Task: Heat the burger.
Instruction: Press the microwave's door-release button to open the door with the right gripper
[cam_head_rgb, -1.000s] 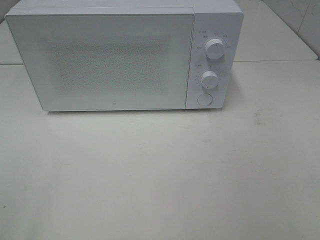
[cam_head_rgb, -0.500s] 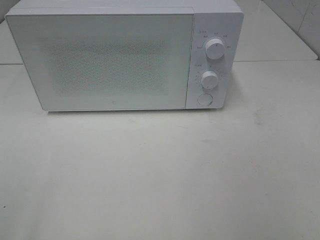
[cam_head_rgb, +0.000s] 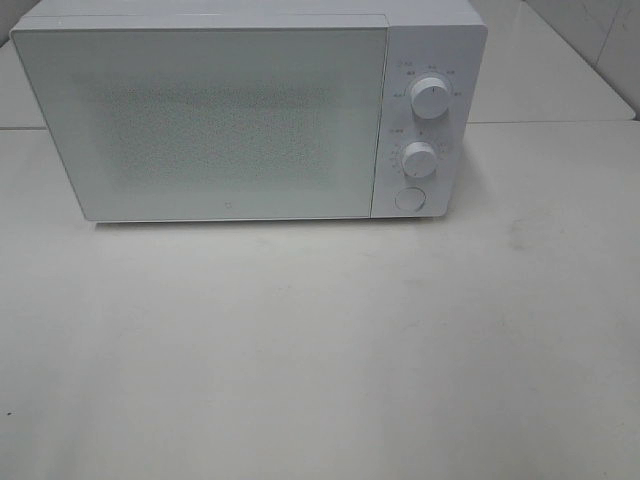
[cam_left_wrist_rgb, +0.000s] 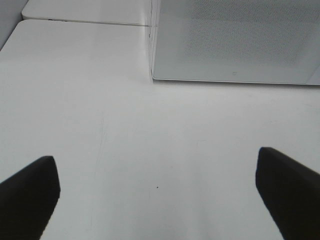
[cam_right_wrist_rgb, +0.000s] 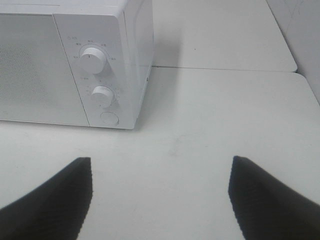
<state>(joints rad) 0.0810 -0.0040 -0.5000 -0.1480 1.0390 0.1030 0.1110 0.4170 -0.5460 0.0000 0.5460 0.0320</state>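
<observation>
- Your left gripper (cam_left_wrist_rgb: 156, 160) holds its black fingers (cam_left_wrist_rgb: 30, 195) spread wide, with nothing between them and only the plain white tabletop (cam_left_wrist_rgb: 150, 125) below.
- Ahead of it stands the boxy white microwave oven (cam_head_rgb: 250, 115), its speckled glass door (cam_left_wrist_rgb: 235, 40) closed.
- Your right gripper (cam_right_wrist_rgb: 161, 161) is also spread wide and empty.
- Ahead of that gripper are the oven's round white upper dial (cam_right_wrist_rgb: 92, 57), smaller lower dial (cam_right_wrist_rgb: 103, 95) and round button (cam_right_wrist_rgb: 109, 118).
- You cannot tell where the burger is: no view shows it.
</observation>
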